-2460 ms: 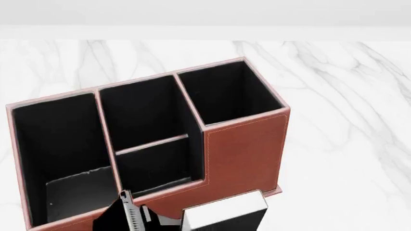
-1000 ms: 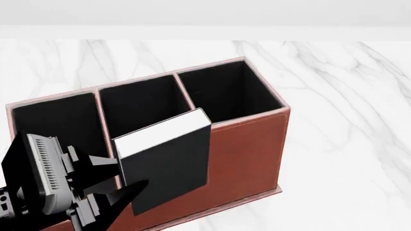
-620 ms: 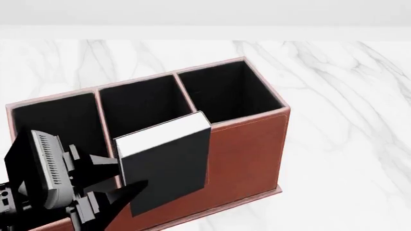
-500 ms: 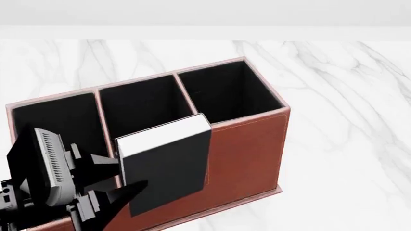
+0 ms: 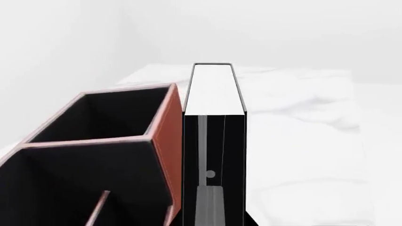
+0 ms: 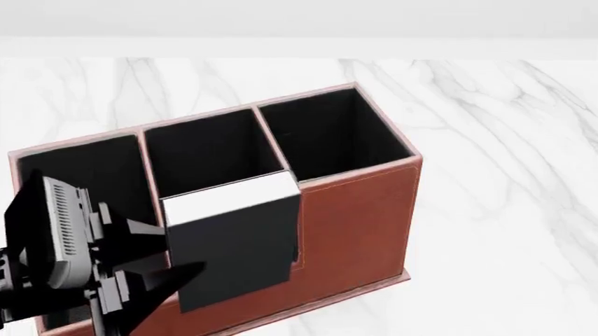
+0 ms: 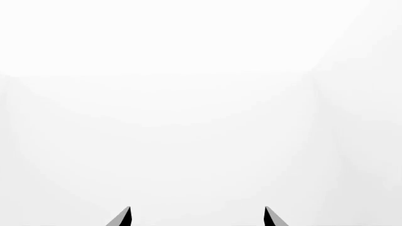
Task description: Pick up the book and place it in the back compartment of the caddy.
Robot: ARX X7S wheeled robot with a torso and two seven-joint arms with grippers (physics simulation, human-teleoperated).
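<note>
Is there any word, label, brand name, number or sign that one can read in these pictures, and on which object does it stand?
None can be read.
The book: plain black covers and white page edges, no title or mark.
The caddy: reddish-brown walls with pale stitching only, no logo.
The left gripper: ribbed grey part, no lettering.
The marble table: only grey veins.

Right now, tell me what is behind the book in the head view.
Behind the book, held by the left gripper, the caddy shows black-lined cells. The low front cell and its divider are covered, so their contents cannot be seen.
</note>
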